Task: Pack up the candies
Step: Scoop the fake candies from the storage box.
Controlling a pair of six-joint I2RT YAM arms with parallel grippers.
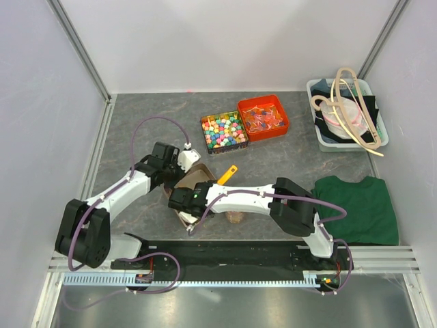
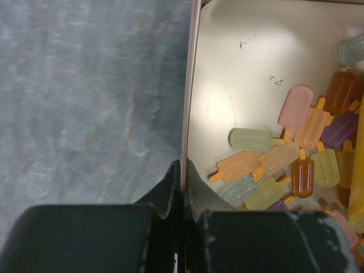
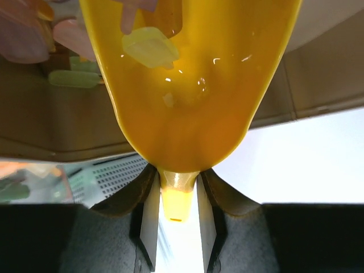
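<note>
left gripper [image 2: 183,170] is pinched tight on the thin side wall of the shallow beige box [image 2: 239,74], one finger inside and one outside, no gap showing. box sits left of the middle of the grey mottled desk [image 1: 136,116], nearer the front edge, w/ both arms bent over it. the candies [image 2: 278,156], small flat translucent ice-lolly shapes in pale orange, pink, yellow and light green w/ little orange sticks, lie in a loose heap on the box floor, nearest ones just beside the inside finger; rest of the floor is bare cream

right gripper [image 3: 176,185] is clamped on the stubby handle of a translucent yellow plastic scoop [image 3: 193,114], fingers snug on both sides. a few candies lie in the scoop bowl near its far lip: a pale yellow one is clearest, pink and orange ones are cut off by the frame edge. more candies show past the scoop's left side, blurred

towards the back edge: bright multicoloured sweets [image 1: 224,131] in a black-walled square tray, right beside a red-orange tub [image 1: 270,137]. back right corner has a pale blue bin [image 1: 334,143] w/ clothes and wooden hangers; a dark green cloth [image 1: 355,208] lies by the right edge
</note>
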